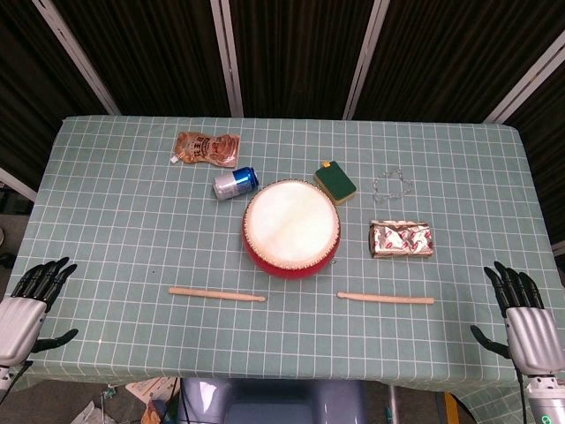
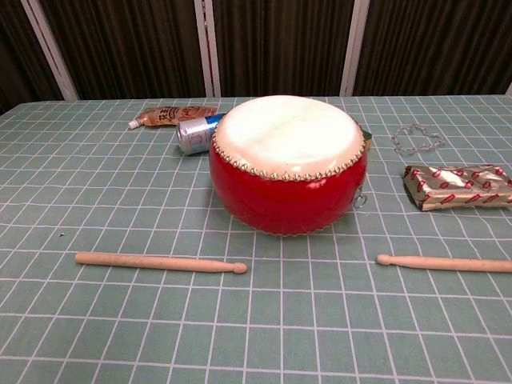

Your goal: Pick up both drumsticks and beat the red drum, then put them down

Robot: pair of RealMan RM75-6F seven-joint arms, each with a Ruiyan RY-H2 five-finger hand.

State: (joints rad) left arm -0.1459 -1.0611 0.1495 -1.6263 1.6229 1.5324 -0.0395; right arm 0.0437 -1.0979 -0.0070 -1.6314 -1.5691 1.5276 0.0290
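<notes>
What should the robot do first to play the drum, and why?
Probably reach each hand toward the stick on its side. Both the left hand and right hand are open at the table's edges, holding nothing, while the left drumstick and right drumstick lie flat in front of the red drum.

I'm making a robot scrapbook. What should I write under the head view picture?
Ready to play: red drum with two drumsticks lying in front, both hands open at the table's edges.
</notes>
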